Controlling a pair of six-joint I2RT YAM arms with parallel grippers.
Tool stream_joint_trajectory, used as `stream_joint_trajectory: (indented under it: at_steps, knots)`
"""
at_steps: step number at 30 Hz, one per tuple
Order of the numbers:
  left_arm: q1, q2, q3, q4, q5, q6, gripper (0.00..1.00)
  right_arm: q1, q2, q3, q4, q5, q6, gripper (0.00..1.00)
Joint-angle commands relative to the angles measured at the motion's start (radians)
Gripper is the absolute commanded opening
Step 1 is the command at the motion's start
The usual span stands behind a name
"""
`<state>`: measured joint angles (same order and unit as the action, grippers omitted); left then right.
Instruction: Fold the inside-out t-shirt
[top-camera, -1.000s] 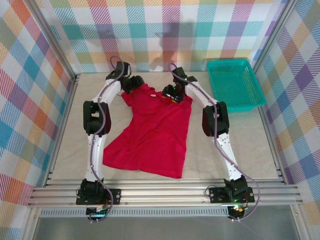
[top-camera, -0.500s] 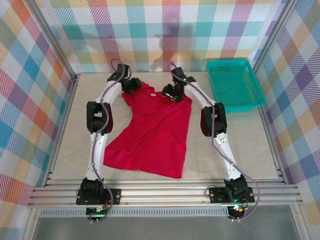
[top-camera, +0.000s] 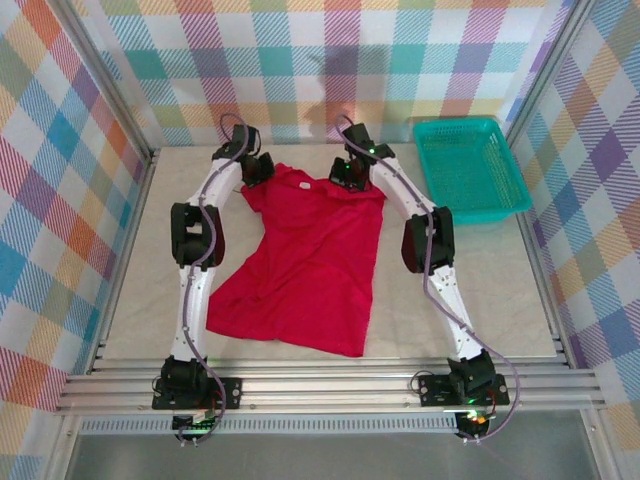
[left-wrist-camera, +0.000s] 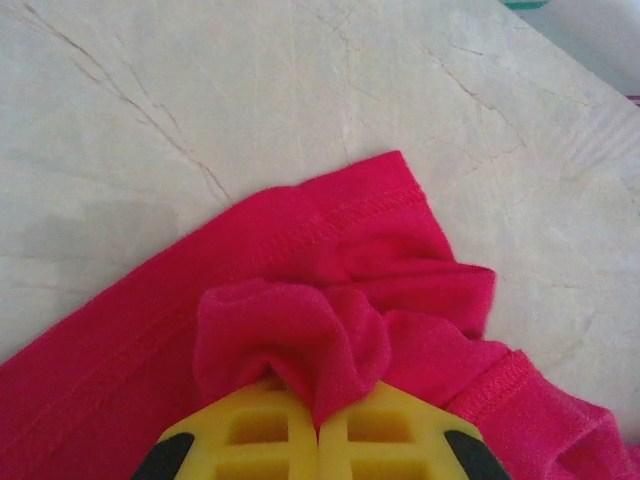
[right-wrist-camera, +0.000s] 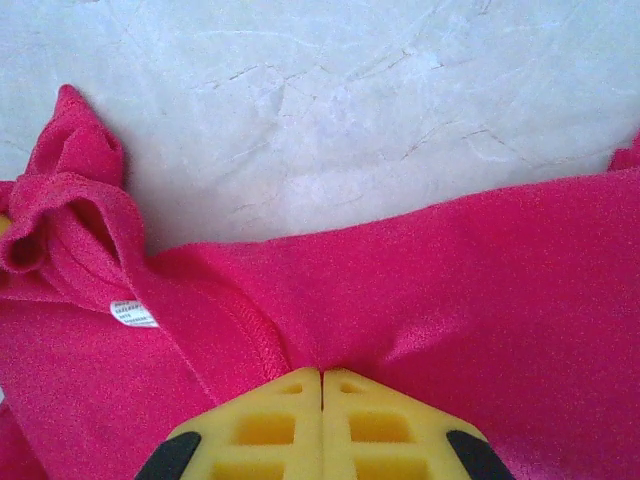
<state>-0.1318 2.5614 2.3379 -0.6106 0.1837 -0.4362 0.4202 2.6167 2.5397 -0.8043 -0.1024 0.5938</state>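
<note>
L gripper (left-wrist-camera: 318, 408) & R gripper (right-wrist-camera: 321, 378) each pinch red t-shirt (top-camera: 310, 260) far edge, jaws closed on cloth.

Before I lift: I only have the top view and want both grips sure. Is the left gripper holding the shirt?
Observer: Yes. The left gripper is shut on a bunched fold of the shirt, just below a stitched hem.
Operator: And the right one?
Observer: The right gripper is shut too, pinching cloth beside a stitched seam.
Operator: Where is the tag?
Observer: The white tag lies toward the left edge of the right wrist view, clear of the grip.
</note>
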Motion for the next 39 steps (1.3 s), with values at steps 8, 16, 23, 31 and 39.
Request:
stream_joint_trajectory:
  at_steps: [8, 16, 23, 31, 39]
  knots:
    - [0.014, -0.388, 0.013, -0.119, -0.134, 0.116, 0.00, -0.019, -0.343, 0.039, -0.073, 0.065, -0.168, 0.00]
    - [-0.011, -0.627, -0.211, -0.073, -0.048, 0.107, 0.00, -0.018, -0.483, 0.000, -0.079, -0.041, -0.181, 0.00]
    - [-0.129, -0.914, -0.998, 0.321, -0.153, 0.044, 0.01, 0.010, -0.731, -0.683, 0.154, -0.049, -0.171, 0.00]
    - [-0.163, -0.903, -1.270, 0.425, -0.176, -0.062, 0.56, 0.021, -0.822, -1.194, 0.335, -0.062, -0.122, 0.00]
    - [-0.158, -0.908, -1.165, 0.264, -0.133, -0.032, 0.54, 0.034, -0.814, -1.223, 0.346, -0.054, -0.118, 0.00]
